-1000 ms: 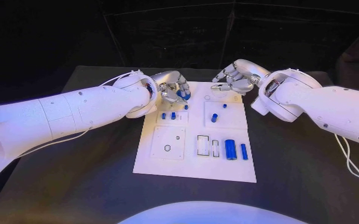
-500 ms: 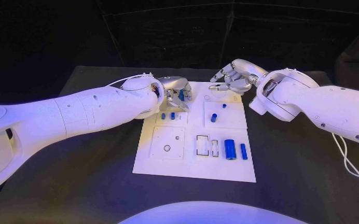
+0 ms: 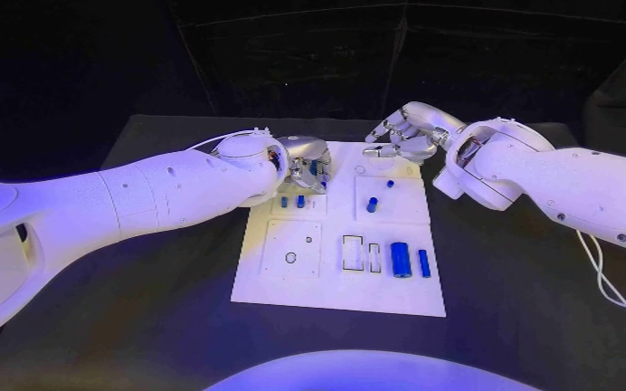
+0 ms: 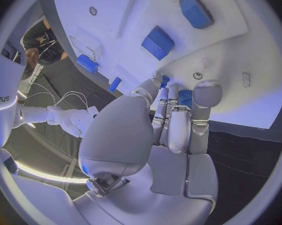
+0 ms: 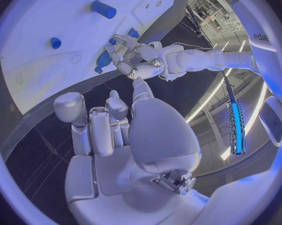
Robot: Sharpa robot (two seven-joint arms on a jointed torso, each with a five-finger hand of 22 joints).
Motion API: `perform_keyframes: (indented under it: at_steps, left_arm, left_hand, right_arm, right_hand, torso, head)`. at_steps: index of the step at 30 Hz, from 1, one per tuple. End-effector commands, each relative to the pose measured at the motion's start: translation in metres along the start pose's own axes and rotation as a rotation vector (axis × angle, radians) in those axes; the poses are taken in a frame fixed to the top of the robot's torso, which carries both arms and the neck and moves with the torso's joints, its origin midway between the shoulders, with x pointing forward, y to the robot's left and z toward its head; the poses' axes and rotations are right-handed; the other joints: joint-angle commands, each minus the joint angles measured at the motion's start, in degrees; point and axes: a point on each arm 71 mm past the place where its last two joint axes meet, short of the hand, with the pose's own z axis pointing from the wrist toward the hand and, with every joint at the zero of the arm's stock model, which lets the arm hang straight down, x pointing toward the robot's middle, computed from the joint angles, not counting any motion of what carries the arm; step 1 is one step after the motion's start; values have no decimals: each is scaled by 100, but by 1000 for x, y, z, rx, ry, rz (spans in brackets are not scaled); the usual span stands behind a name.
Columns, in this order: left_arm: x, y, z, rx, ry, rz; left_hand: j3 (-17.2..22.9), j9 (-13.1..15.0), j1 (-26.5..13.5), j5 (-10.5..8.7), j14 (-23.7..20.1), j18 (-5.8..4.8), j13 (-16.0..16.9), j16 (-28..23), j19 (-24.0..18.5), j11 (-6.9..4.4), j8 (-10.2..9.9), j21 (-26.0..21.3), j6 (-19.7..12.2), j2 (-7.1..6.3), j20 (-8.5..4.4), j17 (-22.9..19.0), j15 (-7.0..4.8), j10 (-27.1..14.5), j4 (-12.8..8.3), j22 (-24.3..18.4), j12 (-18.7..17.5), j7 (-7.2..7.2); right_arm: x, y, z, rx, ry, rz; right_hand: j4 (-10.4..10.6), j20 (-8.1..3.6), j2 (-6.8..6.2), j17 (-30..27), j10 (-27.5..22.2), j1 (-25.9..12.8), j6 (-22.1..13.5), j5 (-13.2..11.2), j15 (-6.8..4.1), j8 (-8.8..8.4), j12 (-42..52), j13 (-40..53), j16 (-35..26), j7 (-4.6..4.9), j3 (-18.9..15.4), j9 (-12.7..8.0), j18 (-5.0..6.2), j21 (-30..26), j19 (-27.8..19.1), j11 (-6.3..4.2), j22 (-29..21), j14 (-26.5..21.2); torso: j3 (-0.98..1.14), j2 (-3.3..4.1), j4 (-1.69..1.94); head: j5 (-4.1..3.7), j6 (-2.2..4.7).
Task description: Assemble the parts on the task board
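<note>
- The left hand (image 3: 306, 163) hangs over the far left part of the white task board (image 3: 327, 296), fingers pointing down and drawn together round a small blue part (image 4: 185, 98) held at the fingertips.
- The right hand (image 3: 408, 134) hovers past the board's far edge, fingers loosely curled and apart, holding nothing.
- Other blue parts lie on the board: two short pegs (image 3: 291, 201) just under the left hand, a tilted peg (image 3: 374, 205) in the middle, and a thick cylinder (image 3: 401, 260) beside a thin bar (image 3: 424, 263) near the right edge.
- The step in hand looks like seating the held part in a hole at the board's far left.
- Next move, as I judge it: line the part upright over its hole, press it straight down, then let go; a tilt could jam it.
</note>
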Motion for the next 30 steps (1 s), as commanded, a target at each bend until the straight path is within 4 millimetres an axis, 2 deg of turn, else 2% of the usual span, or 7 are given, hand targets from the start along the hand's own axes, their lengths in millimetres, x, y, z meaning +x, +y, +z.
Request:
perform_keyframes:
  at_steps: [1, 7, 20, 30]
  left_arm:
    - [1, 0, 1, -16, 18, 17]
    - [2, 0, 1, -19, 27, 17]
    - [2, -2, 0, -5, -2, 13]
    - [-14, 0, -13, 24, -108, -41]
  left_hand:
    - [106, 1, 22, -2, 24, -67, -42, 35, 29, -7, -44, 78, 73, 58, 4, 3, -8, 67, -29, 83, -49, -11]
    - [326, 5, 30, -1, 24, -85, -117, 76, 13, -28, -88, 229, 191, 85, -6, 8, -25, 206, -81, 250, -125, -29]
    - [806, 25, -75, 2, 87, -140, -230, 200, 39, -93, -205, 641, 480, 38, -47, 86, -81, 607, -212, 701, -297, -67]
    - [1028, 28, -147, -1, 118, -163, -260, 231, 66, -93, -287, 796, 573, -21, -56, 95, -78, 725, -284, 872, -425, -43]
  right_arm:
    - [-1, 2, 0, -11, -6, 1]
    - [-1, 2, 0, -10, -5, 1]
    - [-1, 2, 1, -12, -5, 2]
    - [-2, 1, 0, -10, -9, 1]
  right_hand:
    - [-13, -18, 45, 25, 0, -2, -23, 16, -19, 33, 27, -3, -27, -16, -27, 0, 82, -23, 12, 0, -6, 272]
    - [-14, -18, 49, 32, 4, 2, -22, 22, -19, 33, 35, 5, -22, -16, -27, 0, 81, -19, 15, 0, 1, 274]
    - [-14, -18, 52, 34, 8, 5, -21, 27, -20, 35, 42, 11, -21, -17, -27, 1, 80, -17, 18, 0, 6, 274]
    - [-14, -18, 52, 34, 8, 5, -21, 27, -20, 35, 42, 11, -21, -17, -27, 1, 80, -17, 18, 0, 6, 274]
  torso:
    - [0, 0, 0]
    - [-1, -1, 3]
    - [0, -4, 6]
    - [1, -10, 15]
  head:
    - [-1, -5]
    - [-4, -10]
    - [-5, -4]
    - [-20, 41]
